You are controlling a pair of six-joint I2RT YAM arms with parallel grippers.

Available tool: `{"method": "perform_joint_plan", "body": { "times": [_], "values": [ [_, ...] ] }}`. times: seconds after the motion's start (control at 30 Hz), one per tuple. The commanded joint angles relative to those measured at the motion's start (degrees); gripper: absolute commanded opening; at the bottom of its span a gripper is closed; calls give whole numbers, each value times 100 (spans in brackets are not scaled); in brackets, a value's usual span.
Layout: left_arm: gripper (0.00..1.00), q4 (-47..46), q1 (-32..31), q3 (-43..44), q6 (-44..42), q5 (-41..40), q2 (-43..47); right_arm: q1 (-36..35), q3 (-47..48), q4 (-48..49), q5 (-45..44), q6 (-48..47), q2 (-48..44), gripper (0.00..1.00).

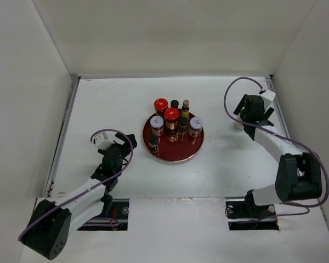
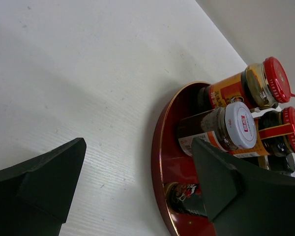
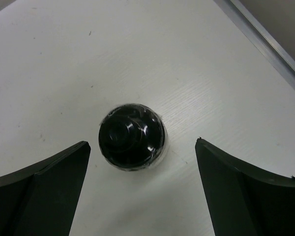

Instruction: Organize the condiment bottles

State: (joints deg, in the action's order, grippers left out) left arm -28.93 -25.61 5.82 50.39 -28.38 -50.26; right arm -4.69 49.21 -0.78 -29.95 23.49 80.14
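Note:
A round dark-red tray [image 1: 175, 156] in the middle of the table holds several condiment bottles: two red-capped jars [image 1: 161, 104] [image 1: 171, 114], two white-lidded jars [image 1: 157, 121] [image 1: 196, 123], a slim amber bottle [image 1: 185, 104] and small black-capped ones [image 1: 153, 141]. A white-bodied bottle [image 1: 238, 124] stands alone on the table at the right. My right gripper [image 1: 249, 121] hangs open over it. In the right wrist view its black cap [image 3: 132, 136] lies between the spread fingertips of that gripper [image 3: 142, 142]. My left gripper [image 1: 126, 141] is open and empty, left of the tray.
In the left wrist view my left gripper [image 2: 138, 142] faces the tray rim [image 2: 160, 147], with a white-lidded jar [image 2: 231, 127] and a red-capped jar [image 2: 255, 84] behind it. White walls enclose the table. A metal rail [image 3: 265, 39] runs along the right edge.

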Motion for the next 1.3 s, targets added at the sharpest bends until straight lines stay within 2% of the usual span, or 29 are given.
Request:
{"method": "perform_joint_plan", "body": {
  "times": [0.0, 0.23, 0.3, 0.37, 0.43, 0.7, 0.87, 1.0, 1.13, 1.27],
  "values": [
    [90, -447, 60, -11, 155, 228, -10, 104, 405, 139, 262, -81, 326, 94],
    [90, -447, 95, 15, 129, 236, -54, 104, 484, 359, 455, 16, 854, 87],
    [90, -447, 95, 24, 120, 219, -89, 78, 528, 368, 473, 16, 924, 80],
    [90, -456, 104, 33, 111, 236, -107, 78, 554, 368, 394, 7, 899, 67],
    [91, -456, 104, 33, 111, 263, -72, 69, 450, 464, 272, 25, 715, 61],
    [91, -456, 87, 50, 129, 316, -107, -607, -332, 605, -186, 7, -603, 56],
    [91, -526, 60, 50, 120, 351, -142, -1423, -763, 184, -405, 25, -1631, 55],
    [91, -535, 43, 50, 102, 316, -80, -2468, -764, -448, -625, 165, -2282, 55],
    [91, -509, 95, 59, 94, 368, -28, -3409, -571, -985, -722, 445, -2503, 55],
    [91, -500, 113, 59, 85, 298, -10, -4323, -299, -907, -635, 727, -2188, 55]
  ]
}}
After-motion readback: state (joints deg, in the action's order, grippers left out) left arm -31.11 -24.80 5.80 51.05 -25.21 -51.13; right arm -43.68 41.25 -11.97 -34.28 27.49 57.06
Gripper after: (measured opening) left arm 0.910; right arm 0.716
